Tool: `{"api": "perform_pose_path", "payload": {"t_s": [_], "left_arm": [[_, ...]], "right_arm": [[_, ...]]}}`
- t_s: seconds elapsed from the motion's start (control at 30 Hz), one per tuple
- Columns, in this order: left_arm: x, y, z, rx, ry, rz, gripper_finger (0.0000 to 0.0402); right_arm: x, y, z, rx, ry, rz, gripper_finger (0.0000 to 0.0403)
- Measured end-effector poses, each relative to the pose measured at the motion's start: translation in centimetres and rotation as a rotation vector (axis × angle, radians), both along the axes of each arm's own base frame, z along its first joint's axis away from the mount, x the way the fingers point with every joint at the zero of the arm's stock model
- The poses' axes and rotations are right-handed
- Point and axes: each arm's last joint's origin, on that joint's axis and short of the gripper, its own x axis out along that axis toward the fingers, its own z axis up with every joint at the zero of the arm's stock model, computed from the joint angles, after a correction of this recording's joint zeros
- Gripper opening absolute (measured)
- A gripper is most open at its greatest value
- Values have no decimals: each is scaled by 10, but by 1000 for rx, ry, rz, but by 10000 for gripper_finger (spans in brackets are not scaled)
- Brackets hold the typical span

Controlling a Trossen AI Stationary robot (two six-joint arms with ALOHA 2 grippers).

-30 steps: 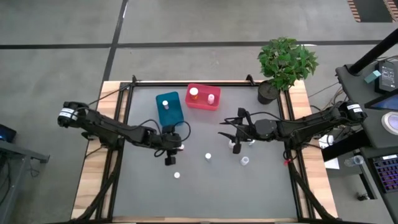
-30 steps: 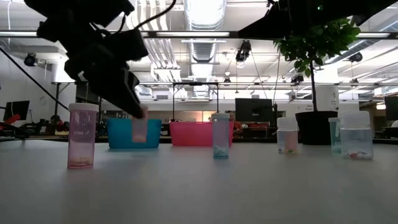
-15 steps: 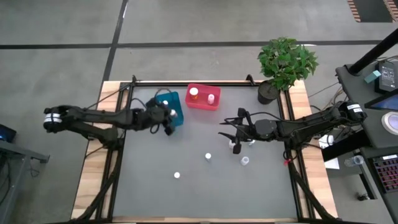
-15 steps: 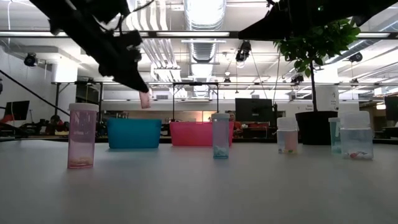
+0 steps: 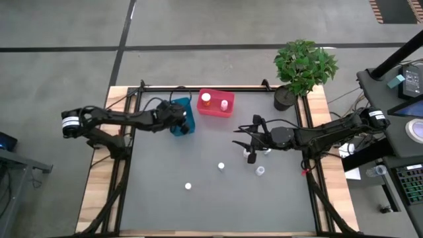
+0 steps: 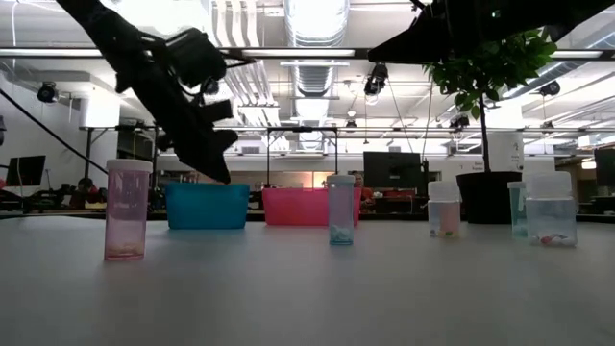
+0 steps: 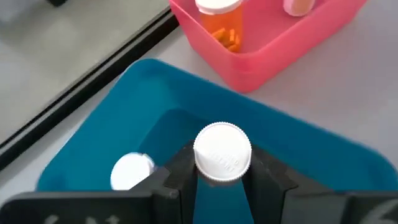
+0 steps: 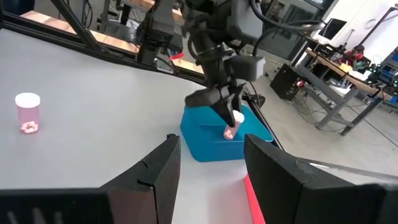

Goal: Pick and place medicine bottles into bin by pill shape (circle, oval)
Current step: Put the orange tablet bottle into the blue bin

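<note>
Left wrist view: left claw (image 7: 222,177) pinches a small white-capped clear bottle (image 7: 222,153) over the blue plastic bin (image 7: 298,143); right claw (image 5: 246,141) hangs open above the grey counter (image 5: 218,205).

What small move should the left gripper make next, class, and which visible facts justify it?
Probably open the fingers and let go. The left gripper holds a bottle directly above the blue bin, where another bottle already lies. A slight lowering first might soften the drop. The right gripper waits mid-table.
</note>
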Motion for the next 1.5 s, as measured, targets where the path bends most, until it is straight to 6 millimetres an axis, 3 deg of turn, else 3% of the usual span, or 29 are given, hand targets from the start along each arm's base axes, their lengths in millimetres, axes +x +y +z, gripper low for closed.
{"api": "perform_pose_path", "payload": {"t_s": [0.33, 1.5], "left_arm": [[2, 9, -12, -73, -29, 107, 89], [4, 10, -21, -89, -29, 126, 95]], "right_arm": [[0, 0, 0, 2, 0, 0, 166], [0, 0, 0, 12, -1, -2, 166]]}}
